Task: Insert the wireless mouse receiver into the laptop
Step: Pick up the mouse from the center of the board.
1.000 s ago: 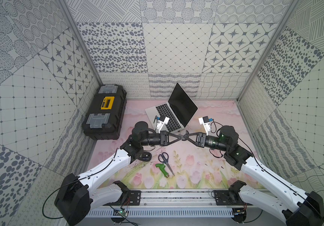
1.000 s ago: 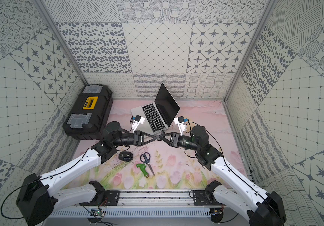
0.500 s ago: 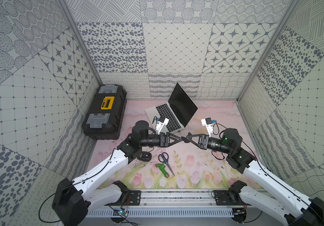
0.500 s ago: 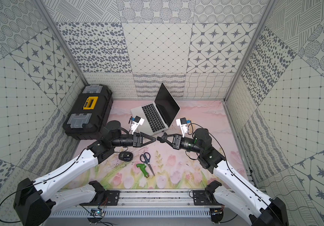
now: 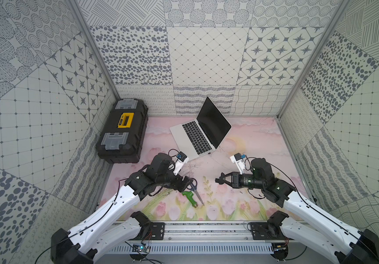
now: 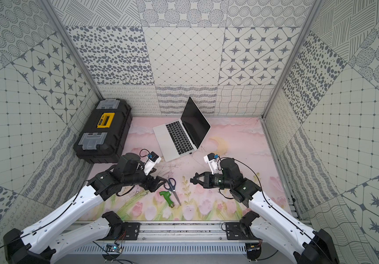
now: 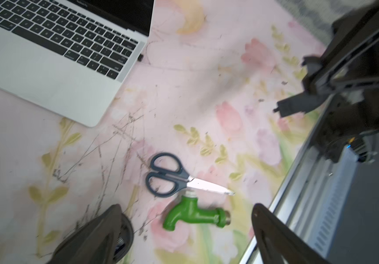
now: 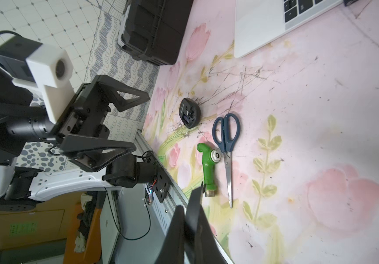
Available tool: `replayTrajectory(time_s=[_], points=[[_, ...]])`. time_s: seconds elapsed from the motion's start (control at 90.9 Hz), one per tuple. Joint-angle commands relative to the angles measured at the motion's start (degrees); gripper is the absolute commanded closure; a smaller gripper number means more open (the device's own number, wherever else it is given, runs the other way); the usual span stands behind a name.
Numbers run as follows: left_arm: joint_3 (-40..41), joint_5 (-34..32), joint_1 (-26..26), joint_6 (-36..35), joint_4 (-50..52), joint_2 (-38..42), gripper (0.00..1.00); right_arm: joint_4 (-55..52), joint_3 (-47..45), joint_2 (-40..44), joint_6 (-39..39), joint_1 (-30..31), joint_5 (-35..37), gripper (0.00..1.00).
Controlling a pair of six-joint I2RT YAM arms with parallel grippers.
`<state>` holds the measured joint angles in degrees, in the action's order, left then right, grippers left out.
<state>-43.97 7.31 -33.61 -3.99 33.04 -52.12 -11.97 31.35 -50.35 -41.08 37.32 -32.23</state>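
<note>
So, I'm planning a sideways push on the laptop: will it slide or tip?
Probably slides: the laptop lies flat, unbraced, on a smooth-looking mat. The slim silver base looks stiff. Its raised screen might swing if pushed high.

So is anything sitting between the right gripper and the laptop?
Nothing visible: bare mat lies between the right gripper and the laptop. The scissors and green tap lie off to the side, nearer the rail. A small dark piece sits at the laptop's edge.

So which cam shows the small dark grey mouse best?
Right wrist: the small dark grey oval mouse sits whole and unblocked. In both top views the left arm covers it. Left wrist shows at most a dark sliver behind a jaw.
</note>
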Motion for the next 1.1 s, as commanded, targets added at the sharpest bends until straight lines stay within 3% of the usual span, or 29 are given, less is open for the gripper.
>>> replayTrajectory(time_s=[0.0,0.132,0.396,0.671,1.09], points=[[4.6,-18.1,-0.5,-29.8,14.8,1.3,0.03,0.5,0.3,-3.6,5.8,3.1,-1.7,1.00],[5.1,-22.5,0.6,-35.8,16.8,-2.7,0.02,1.4,2.2,-9.0,9.0,7.5,-1.9,1.00],[5.3,-23.3,8.9,-45.8,14.3,-8.0,0.02,8.6,1.1,-12.3,9.0,8.0,-6.8,1.00],[6.3,-17.6,18.1,-60.0,2.6,-12.6,0.02,14.8,-1.8,-12.9,6.4,7.9,-9.8,1.00],[-0.6,-8.6,20.0,-63.2,4.9,-27.9,0.02,17.3,-4.6,-12.5,4.4,7.9,-9.0,1.00]])
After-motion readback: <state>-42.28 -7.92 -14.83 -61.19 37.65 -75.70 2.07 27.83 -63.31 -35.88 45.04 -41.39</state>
